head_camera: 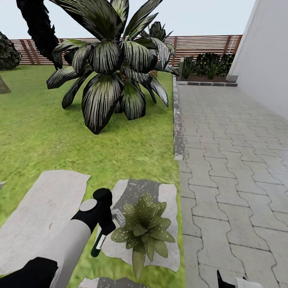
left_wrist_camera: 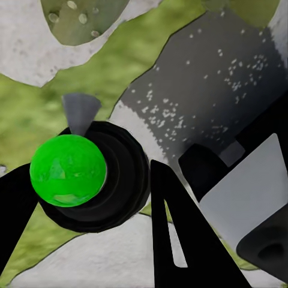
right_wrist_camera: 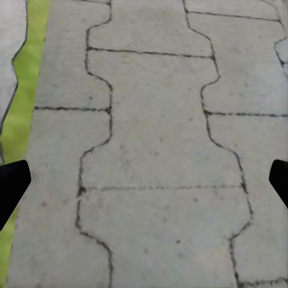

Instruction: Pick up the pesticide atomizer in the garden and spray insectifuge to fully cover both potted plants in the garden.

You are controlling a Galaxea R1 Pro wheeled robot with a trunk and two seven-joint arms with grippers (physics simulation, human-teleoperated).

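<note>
My left gripper (head_camera: 105, 225) is shut on the pesticide atomizer (head_camera: 99, 242), a slim white bottle with a green and black end pointing down. It hangs just left of a potted plant (head_camera: 145, 231), a low rosette of pale-speckled leaves on a grey stepping stone (head_camera: 168, 256) in the garden lawn. White specks dot the leaves and the darkened stone. In the left wrist view the atomizer's round green end (left_wrist_camera: 68, 171) sits between my black fingers (left_wrist_camera: 180, 240), with a speckled leaf (left_wrist_camera: 84, 18) beyond. My right gripper (right_wrist_camera: 144, 183) is open over grey paving.
A large striped-leaf plant (head_camera: 112, 68) stands on the lawn ahead. A stone curb (head_camera: 178, 120) divides grass from the paved path (head_camera: 232, 160), with a white wall (head_camera: 268, 60) to the right. Another pale stepping stone (head_camera: 40, 212) lies left of my arm. A slat fence (head_camera: 200, 44) closes the back.
</note>
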